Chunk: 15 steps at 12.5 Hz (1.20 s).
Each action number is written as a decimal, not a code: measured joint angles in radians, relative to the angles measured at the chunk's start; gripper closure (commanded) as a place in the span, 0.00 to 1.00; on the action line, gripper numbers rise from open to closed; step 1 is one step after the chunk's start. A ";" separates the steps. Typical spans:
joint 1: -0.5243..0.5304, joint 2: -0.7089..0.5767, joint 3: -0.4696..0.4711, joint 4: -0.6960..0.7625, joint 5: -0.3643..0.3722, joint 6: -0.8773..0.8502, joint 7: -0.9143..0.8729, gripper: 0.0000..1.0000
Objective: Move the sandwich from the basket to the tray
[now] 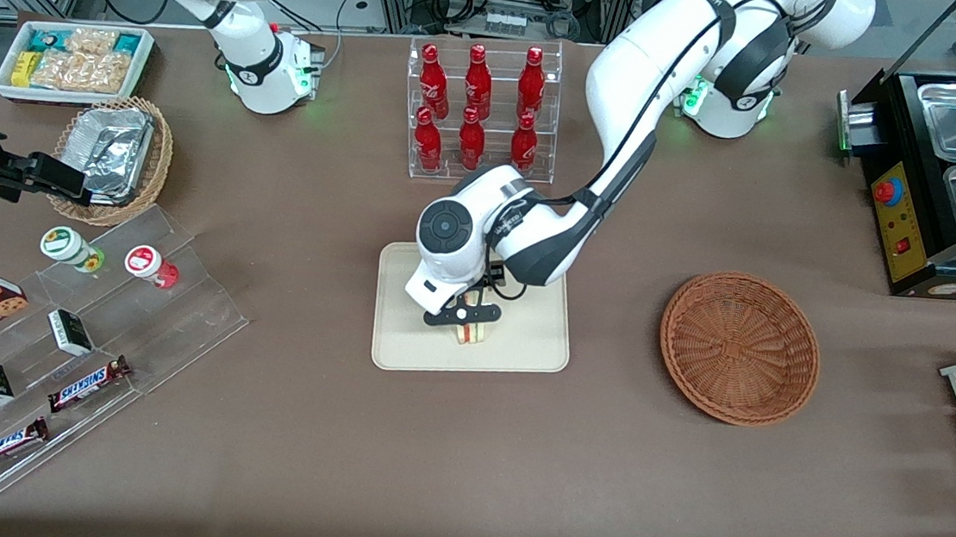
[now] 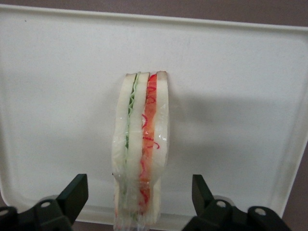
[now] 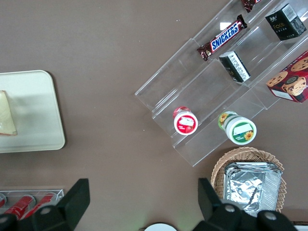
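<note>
The sandwich (image 1: 473, 333) stands on its edge on the cream tray (image 1: 402, 340), with green and red filling stripes along the cut face (image 2: 142, 139). My left gripper (image 1: 464, 313) hangs just over it, open. Its two black fingers straddle the wedge with a clear gap on either side (image 2: 139, 192), touching nothing. Pale tray surface (image 2: 240, 96) surrounds the sandwich. The reddish-brown woven basket (image 1: 739, 348) sits beside the tray toward the working arm's end of the table, with nothing in it. In the right wrist view a corner of the sandwich (image 3: 7, 115) shows on the tray (image 3: 36, 110).
A clear rack of red bottles (image 1: 479, 108) stands farther from the front camera than the tray. Toward the parked arm's end lie stepped acrylic shelves (image 1: 94, 304) with snacks, a tan basket holding foil (image 1: 111, 154) and a white snack bin (image 1: 72, 60). A black appliance (image 1: 936, 170) stands at the working arm's end.
</note>
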 measured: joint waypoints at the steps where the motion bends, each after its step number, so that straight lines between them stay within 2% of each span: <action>1: 0.000 -0.017 0.001 0.006 0.000 -0.016 0.000 0.00; 4: 0.013 -0.084 0.009 0.012 0.001 -0.086 0.000 0.00; 9: 0.106 -0.215 0.015 0.008 0.005 -0.267 0.039 0.00; 15: 0.312 -0.431 0.016 -0.229 0.001 -0.260 0.342 0.00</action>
